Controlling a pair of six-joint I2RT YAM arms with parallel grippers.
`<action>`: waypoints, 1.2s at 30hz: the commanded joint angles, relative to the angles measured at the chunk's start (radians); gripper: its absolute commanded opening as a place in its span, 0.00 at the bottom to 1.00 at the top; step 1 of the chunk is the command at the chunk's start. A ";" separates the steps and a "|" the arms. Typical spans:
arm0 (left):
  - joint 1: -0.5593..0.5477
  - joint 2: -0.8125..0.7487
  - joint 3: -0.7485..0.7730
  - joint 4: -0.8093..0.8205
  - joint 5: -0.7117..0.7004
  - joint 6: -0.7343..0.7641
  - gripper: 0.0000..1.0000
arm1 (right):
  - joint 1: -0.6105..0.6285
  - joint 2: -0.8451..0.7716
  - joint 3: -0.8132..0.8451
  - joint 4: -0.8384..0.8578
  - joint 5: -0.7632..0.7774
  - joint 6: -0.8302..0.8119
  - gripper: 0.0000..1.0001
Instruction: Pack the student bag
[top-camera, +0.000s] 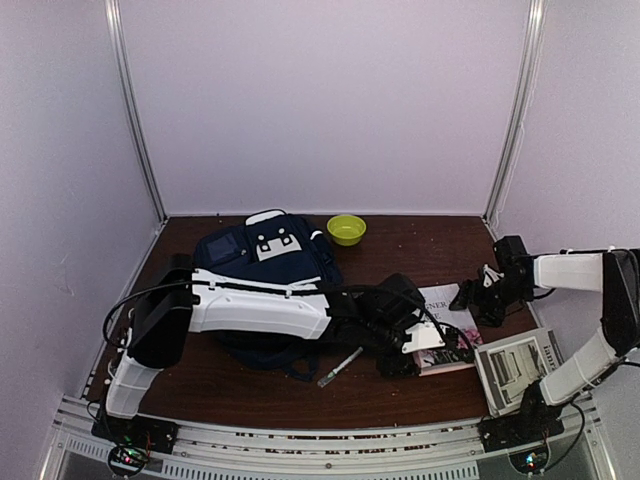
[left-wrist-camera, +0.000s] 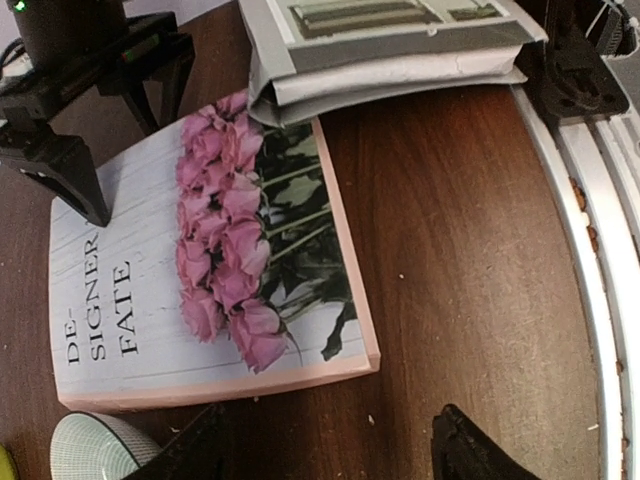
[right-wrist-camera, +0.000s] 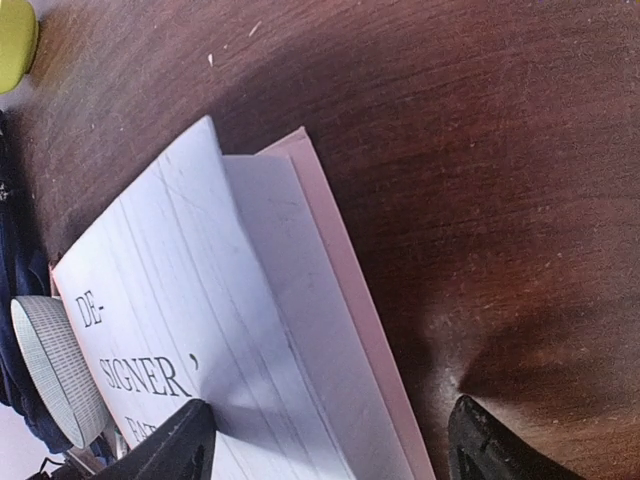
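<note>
The navy student bag lies at the back left of the table, partly under my left arm. A book with pink roses on its cover lies to its right, also in the left wrist view. My left gripper is open and empty just off the book's near corner; its fingers show at the bottom of the left wrist view. My right gripper is open, straddling the book's right edge, with one finger on the cover, which lifts a little, and one finger over the table.
A grey-and-white book lies at the near right, touching the rose book. A yellow-green bowl sits at the back. A pen lies in front of the bag. A white round gridded object lies by the book.
</note>
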 joint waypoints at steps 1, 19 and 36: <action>0.002 0.085 0.055 -0.020 -0.066 -0.002 0.69 | 0.002 0.017 -0.046 0.024 -0.060 -0.011 0.80; 0.050 0.154 0.105 0.077 -0.129 -0.072 0.64 | 0.047 -0.186 -0.036 0.010 -0.362 -0.004 0.63; 0.091 0.162 0.076 0.203 -0.051 -0.123 0.64 | 0.109 -0.309 -0.103 -0.043 -0.254 0.048 0.64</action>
